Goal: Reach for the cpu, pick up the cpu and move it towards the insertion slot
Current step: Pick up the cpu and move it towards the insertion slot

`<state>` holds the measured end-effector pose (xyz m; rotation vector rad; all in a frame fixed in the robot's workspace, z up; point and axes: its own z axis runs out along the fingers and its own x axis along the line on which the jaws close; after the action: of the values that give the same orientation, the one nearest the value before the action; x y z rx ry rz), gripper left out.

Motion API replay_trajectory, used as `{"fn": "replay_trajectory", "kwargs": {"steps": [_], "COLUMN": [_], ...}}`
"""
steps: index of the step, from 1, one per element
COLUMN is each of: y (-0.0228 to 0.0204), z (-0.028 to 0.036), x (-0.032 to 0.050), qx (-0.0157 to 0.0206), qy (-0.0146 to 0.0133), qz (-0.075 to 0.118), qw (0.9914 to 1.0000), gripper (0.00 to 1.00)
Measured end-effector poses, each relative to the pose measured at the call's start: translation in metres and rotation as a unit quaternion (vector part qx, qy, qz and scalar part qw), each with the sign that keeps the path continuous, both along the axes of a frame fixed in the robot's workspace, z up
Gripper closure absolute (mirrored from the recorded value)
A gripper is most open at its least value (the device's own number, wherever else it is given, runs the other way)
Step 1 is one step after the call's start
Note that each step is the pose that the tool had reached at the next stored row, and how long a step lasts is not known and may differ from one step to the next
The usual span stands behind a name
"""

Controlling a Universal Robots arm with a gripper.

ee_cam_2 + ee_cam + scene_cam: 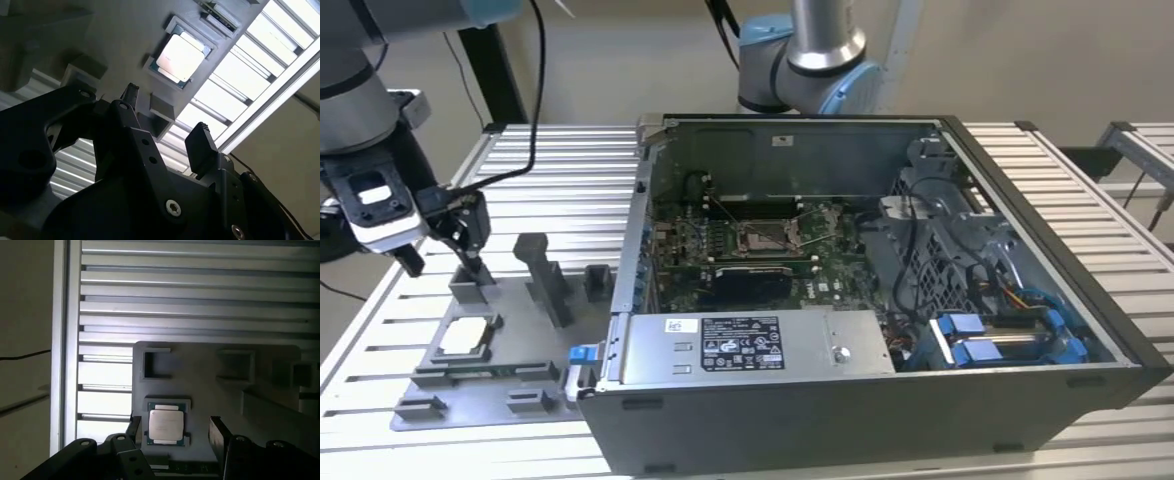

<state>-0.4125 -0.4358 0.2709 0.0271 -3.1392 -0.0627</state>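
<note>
The fixture plate [520,345] lies on the slatted table [547,160] at the exterior view's left, with one edge just beside the outer wall of the open computer case [854,420]. The cpu [464,335] sits flat in a shallow square recess of this plate, on the side away from the case, and a low rim frames it. The room directly above it is free. Upright grey blocks [540,275] stand on the plate between the cpu and the case wall. The insertion slot [765,237] is inside the case on the board, well apart from the cpu. In both wrist views the dark body of the gripper [166,112] covers part of the plate, and the plate is cut off at the picture border. In the exterior view I cannot tell whether one fingertip touches the small block under it. The fingers [200,145] stand wide apart and hold nothing. The first wrist view shows the cpu [165,426] in the gap between them, and the gripper hangs above the plate without contact to the chip.
</note>
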Motion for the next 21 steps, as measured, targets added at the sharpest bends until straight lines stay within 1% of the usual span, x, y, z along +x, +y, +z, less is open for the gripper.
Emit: {"fn": "replay_trajectory", "kwargs": {"steps": [6, 8, 11, 12, 15, 17, 18, 21], "y": [0.0, -0.0011, -0.0045, -0.0065, -0.0163, -0.0207, -0.0222, -0.023], "z": [-0.011, -0.0145, -0.02, -0.0218, -0.0272, -0.0309, -0.0328, -0.0381], "x": [-0.0012, -0.0013, -0.0013, -0.0013, -0.0013, -0.0013, -0.0013, -0.0016], "qx": [-0.0001, -0.0001, -0.0001, -0.0001, -0.0001, -0.0001, 0.0, -0.0001], "qy": [0.0, 0.0, 0.0, 0.0, 0.0001, 0.0, 0.0, -0.0001], "qz": [0.0, 0.0, 0.0, 0.0, 0.0, 0.0, 0.0, 0.0], "qw": [1.0, 1.0, 1.0, 1.0, 1.0, 1.0, 1.0, 1.0], "gripper": [0.0, 0.0, 0.0, 0.0, 0.0, 0.0, 0.0, 0.0]}}
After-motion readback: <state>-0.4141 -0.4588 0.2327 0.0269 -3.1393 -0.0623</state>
